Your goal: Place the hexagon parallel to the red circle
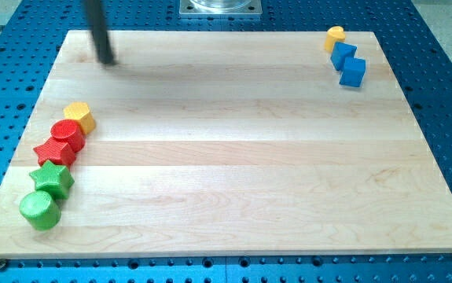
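Note:
A yellow hexagon point(79, 116) sits near the board's left edge. It touches a red circle point(68, 134) just below and to its left. My tip point(108, 61) is at the view's top left on the wooden board point(233, 149), well above and slightly right of the hexagon, touching no block.
Below the red circle, a red star point(55, 150), a green star point(53, 178) and a green circle point(38, 209) run in a line down the left edge. At the top right sit a small yellow block point(335, 36) and two blue blocks point(343, 55) point(353, 71).

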